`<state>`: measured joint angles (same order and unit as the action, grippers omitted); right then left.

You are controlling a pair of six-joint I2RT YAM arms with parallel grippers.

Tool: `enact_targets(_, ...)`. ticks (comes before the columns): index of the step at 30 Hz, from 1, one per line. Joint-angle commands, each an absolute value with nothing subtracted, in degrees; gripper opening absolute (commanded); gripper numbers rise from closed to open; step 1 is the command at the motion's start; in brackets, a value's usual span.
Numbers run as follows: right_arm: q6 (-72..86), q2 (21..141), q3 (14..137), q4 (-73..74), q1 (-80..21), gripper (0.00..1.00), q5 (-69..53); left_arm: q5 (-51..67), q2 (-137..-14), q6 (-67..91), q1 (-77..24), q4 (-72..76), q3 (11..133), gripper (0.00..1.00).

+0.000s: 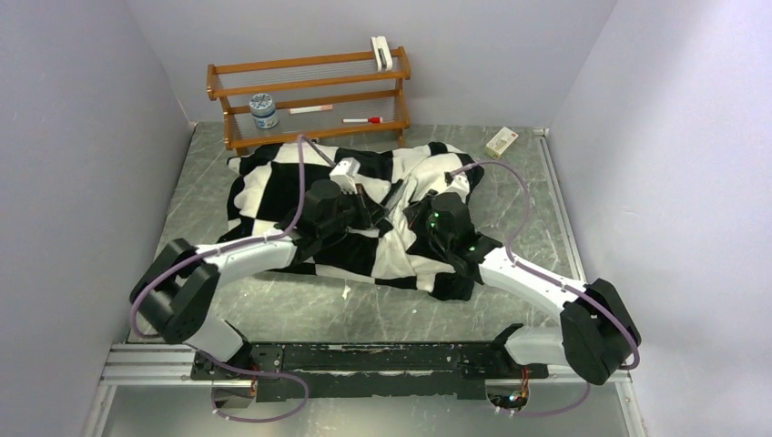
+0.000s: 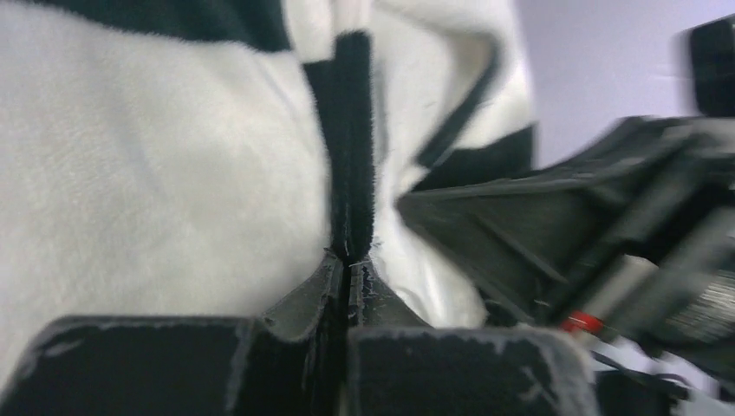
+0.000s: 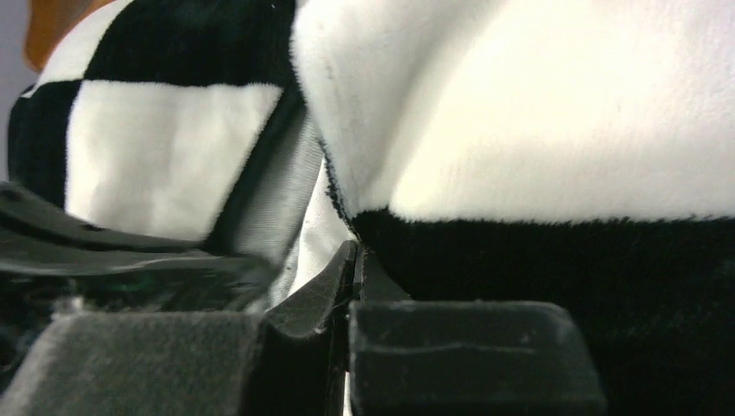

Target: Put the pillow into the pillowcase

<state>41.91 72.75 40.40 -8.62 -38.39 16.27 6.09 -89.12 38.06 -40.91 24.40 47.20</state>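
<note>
The left gripper and right gripper each clamp a fold of the pillowcase, the pillow seemingly hidden inside beneath them; the casing looks nearly done, calling next for an even pull.

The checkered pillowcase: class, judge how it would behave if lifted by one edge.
Probably floppy: the pillowcase lies rumpled across the table. Likely to sag, since its edge folds thin where the left claw pinches it. Its plush pile suggests grip, not slipperiness.
</note>
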Motion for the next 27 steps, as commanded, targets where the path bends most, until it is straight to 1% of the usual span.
enact_targets(1, 44.9, 72.3, 34.5, -21.1, -34.4, 0.0, 3.5, 13.1, -80.6, 43.3, -40.5, 24.9, 49.2, 0.05)
enact_targets(3, 47.0, 73.5, 33.4, -28.3, -33.3, 0.0, 0.4, 13.8, -78.6, 44.1, -41.8, 25.9, 51.2, 0.05)
enact_targets(6, 49.5, 76.3, 35.2, -37.2, -33.4, 0.0, -4.1, 13.0, -78.3, 41.1, -45.5, 20.5, 58.0, 0.05)
enact_targets(9, 53.9, 79.9, 36.8, -45.2, -34.4, 0.0, -6.7, 14.0, -78.4, 43.2, -47.9, 24.6, 59.8, 0.05)
enact_targets(11, 55.5, 81.7, 38.3, -47.7, -35.9, 0.0, -7.1, 12.7, -78.6, 43.0, -49.5, 26.4, 60.5, 0.05)
enact_targets(15, 53.6, 82.7, 39.5, -43.7, -40.6, 0.0, -3.1, 10.7, -80.1, 41.0, -50.4, 25.7, 62.1, 0.05)
enact_targets(19, 56.5, 81.1, 32.7, -40.2, -41.2, 0.0, 3.2, 7.7, -83.6, 38.0, -50.4, 24.0, 63.5, 0.05)
enact_targets(22, 53.6, 77.6, 31.3, -30.5, -40.5, 0.0, 8.9, 7.0, -88.1, 35.7, -50.4, 22.3, 65.3, 0.05)
enact_targets(23, 52.6, 76.6, 31.4, -28.2, -39.7, 0.02, 9.5, 6.6, -89.3, 35.1, -50.4, 21.7, 65.8, 0.05)
enact_targets(27, 48.3, 72.5, 33.0, -20.8, -36.0, 0.18, 5.6, 4.2, -90.9, 33.8, -50.4, 20.8, 65.9, 0.05)
